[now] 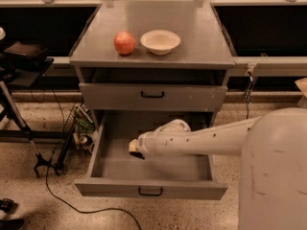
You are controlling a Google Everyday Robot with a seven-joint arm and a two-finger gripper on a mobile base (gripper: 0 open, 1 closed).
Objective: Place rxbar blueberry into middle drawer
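Rxbar blueberry (138, 154) shows only as a small dark shape at the tip of the gripper (135, 149), with a pale patch just above it. It is too small to say for certain that it is the wrapper. It sits low inside the middle drawer (115, 166), toward the left half and about midway between front and back, close to the drawer floor; I cannot tell if it touches it.

The middle drawer is pulled far out, and its front panel with 1 small black handle (150, 191) faces the camera. The white arm (206, 140) reaches in from the right, across the drawer's right wall, with the gripper at its left end. Whether the gripper is spread or closed on anything cannot be told.

Above, the upper drawer (192, 97) is closed, also with 1 black handle. On the grey cabinet top (192, 37) stand 2 things side by side: a round orange-red fruit (124, 43) on the left and a pale bowl (160, 41) just to its right, apart from each other.

A black cable (72, 206) trails over the speckled floor to the left of the cabinet.
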